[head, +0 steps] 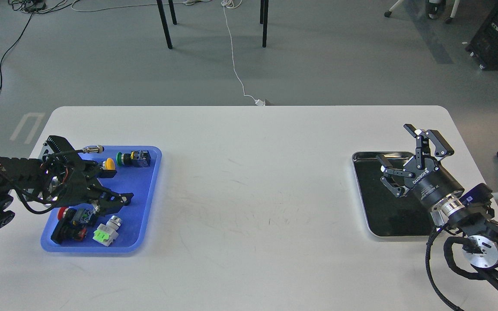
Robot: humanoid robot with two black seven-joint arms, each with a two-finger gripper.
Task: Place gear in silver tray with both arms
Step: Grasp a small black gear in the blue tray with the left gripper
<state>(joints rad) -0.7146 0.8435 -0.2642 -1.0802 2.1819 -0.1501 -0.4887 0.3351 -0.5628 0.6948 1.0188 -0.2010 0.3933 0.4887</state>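
The white table is serving as the landmark for all entries. At its left end a blue plastic tray is lying flat, holding several push-button parts: a yellow-capped part and a green-capped switch with a dark blue body are sitting at the tray's far side, a red-and-black switch is resting at its near left corner, and a white part with a bright green face is lying just beside that one, toward the near edge. The left arm is reaching in over this tray from the table's left edge, and the left gripper is hanging above the tray's middle with its fingers spread apart, gripping nothing. The table's centre is showing only faint scuff marks. At the table's right end the silver tray is lying with its dark reflective bottom showing. The right arm is coming in from the table's near right corner, and the right gripper is hovering over the silver tray's far half, fingers parted wide and gripping nothing.
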